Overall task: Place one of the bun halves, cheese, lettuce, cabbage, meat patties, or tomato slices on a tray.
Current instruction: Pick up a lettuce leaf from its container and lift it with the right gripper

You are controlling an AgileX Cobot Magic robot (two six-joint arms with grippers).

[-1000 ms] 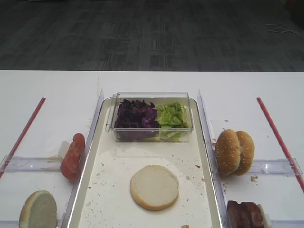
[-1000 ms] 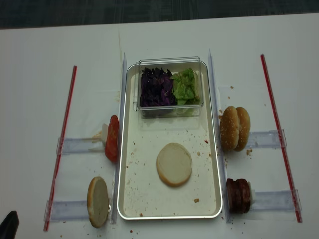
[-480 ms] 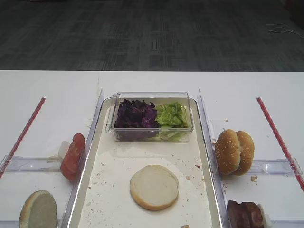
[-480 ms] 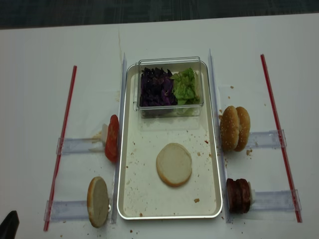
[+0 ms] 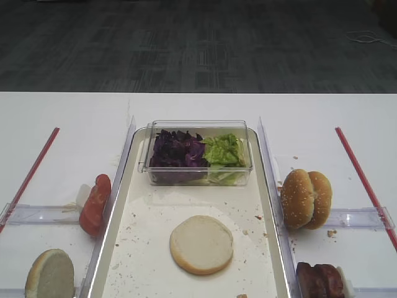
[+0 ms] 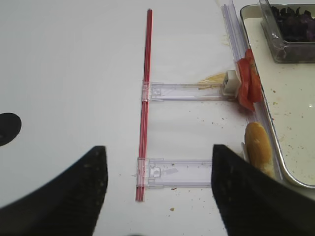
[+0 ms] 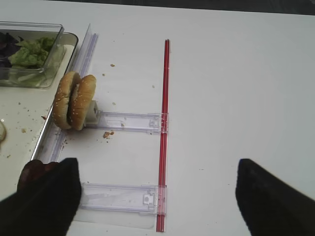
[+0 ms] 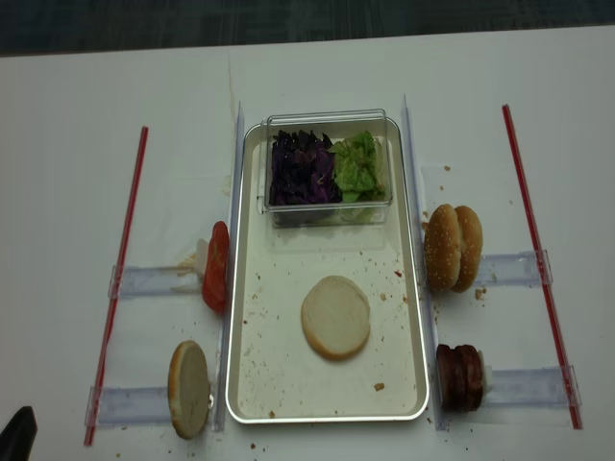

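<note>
tray (image 8: 252,384) front floor open | obstacles: clear box (image 8: 328,166) rear, bun half (image 8: 335,317) centre

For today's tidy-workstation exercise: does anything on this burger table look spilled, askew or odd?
Mostly orderly. Brown crumbs are scattered over the shiny rectangular metal tray around the pale round bun half, with a few more on the white table near the sesame-seeded bun halves.

Both grippers, left gripper (image 6: 157,196) and right gripper (image 7: 157,189), hover with jaws part open on the left and spread wide on the right (nothing between them).
</note>
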